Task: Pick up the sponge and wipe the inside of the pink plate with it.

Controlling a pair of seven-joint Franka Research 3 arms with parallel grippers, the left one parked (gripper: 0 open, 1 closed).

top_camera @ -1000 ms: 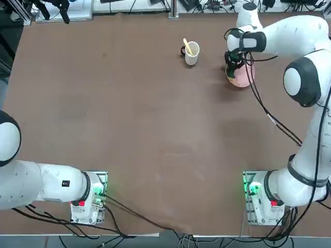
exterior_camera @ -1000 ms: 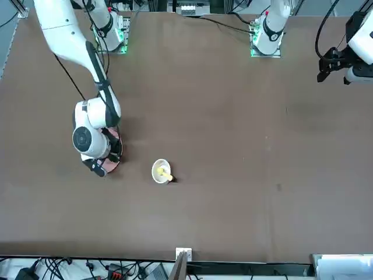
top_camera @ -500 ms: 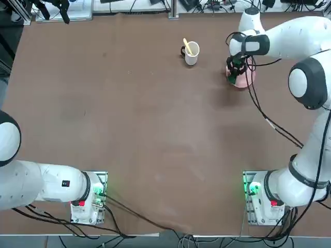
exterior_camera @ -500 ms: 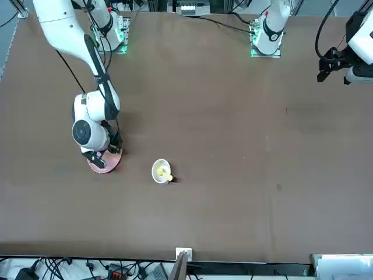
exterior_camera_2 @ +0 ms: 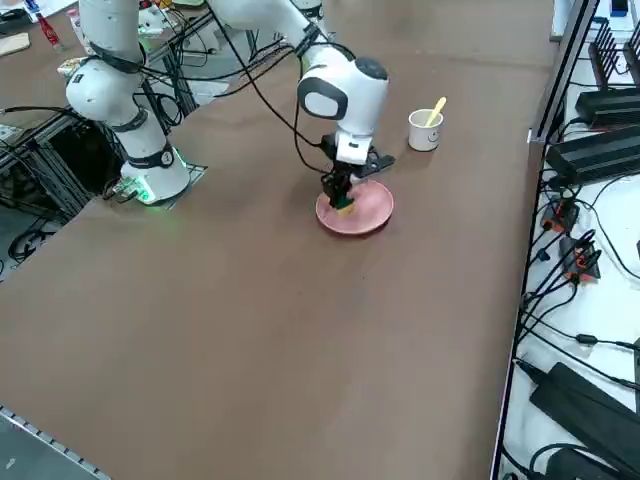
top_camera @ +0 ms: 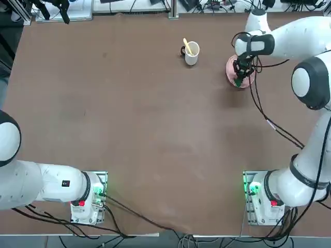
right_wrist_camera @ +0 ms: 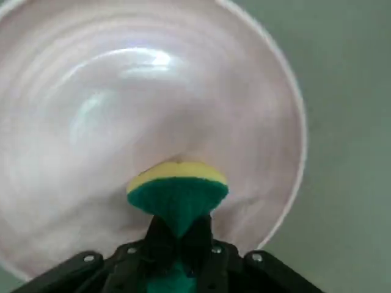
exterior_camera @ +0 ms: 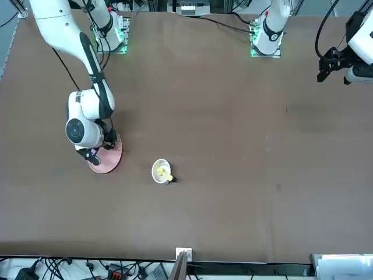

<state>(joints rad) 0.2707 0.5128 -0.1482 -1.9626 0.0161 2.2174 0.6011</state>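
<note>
With my right gripper (right_wrist_camera: 177, 241) pinched tight on the sponge (right_wrist_camera: 177, 192), I'd press its yellow face flat and sweep across the pink plate (right_wrist_camera: 91, 110), inside its rim.

A brown table (top_camera: 134, 119) carries a pink plate (top_camera: 231, 68) and, near it, a white mug (top_camera: 192, 53) holding a yellow utensil (top_camera: 187, 46).

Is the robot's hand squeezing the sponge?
Yes: the right hand is shut on the green-and-yellow sponge, pinched over the round pink plate.
</note>
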